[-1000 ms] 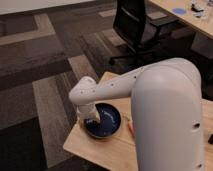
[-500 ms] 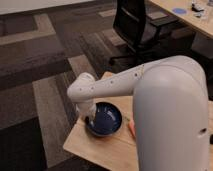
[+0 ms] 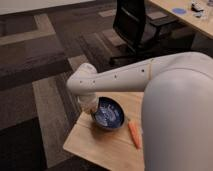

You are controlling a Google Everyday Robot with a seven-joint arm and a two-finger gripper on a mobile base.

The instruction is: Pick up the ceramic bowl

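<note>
The ceramic bowl [image 3: 110, 115] is round, glossy and dark navy blue. It is tilted, with its inside facing the camera, over the left part of a small wooden table [image 3: 100, 146]. My gripper [image 3: 94, 110] hangs from the white arm and holds the bowl's left rim. The wrist hides most of the grip. An orange carrot [image 3: 134, 134] lies on the table just right of the bowl.
My white arm and body fill the right side of the view. A black office chair [image 3: 134, 25] stands on the carpet behind the table. A long desk [image 3: 187, 15] with small items runs along the top right. Striped carpet lies to the left.
The bowl lay flat on the table a second ago. It has since tipped up to face the camera and risen at its left rim with the gripper.
</note>
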